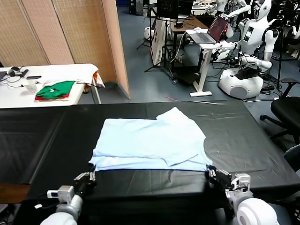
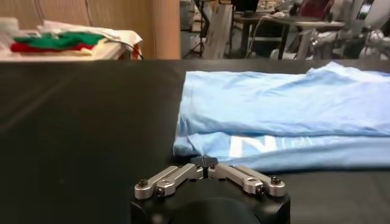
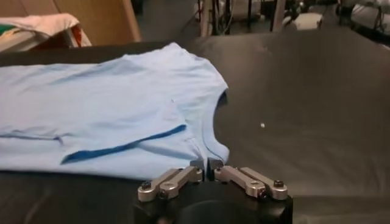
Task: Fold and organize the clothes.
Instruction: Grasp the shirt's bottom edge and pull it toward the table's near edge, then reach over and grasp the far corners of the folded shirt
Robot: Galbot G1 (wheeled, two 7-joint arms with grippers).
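Both arms reach forward low. The left gripper [image 1: 92, 176] sits low on the left, jaws closed together. The right gripper [image 1: 210, 173] sits low on the right at matching height, its 2 fingers [image 3: 196, 164] pressed together.

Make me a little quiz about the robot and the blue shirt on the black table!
1. True or false: the pale blue T-shirt lies spread flat on the black table.
2. Which corner is the left tool at? A) near-left corner B) far-right corner C) the collar
3. What are the colours of the folded pile on the white table behind?

Key
1. False: it is already partly folded over itself.
2. A. The right tool is at the near-right corner. Both are shut.
3. Green and red.
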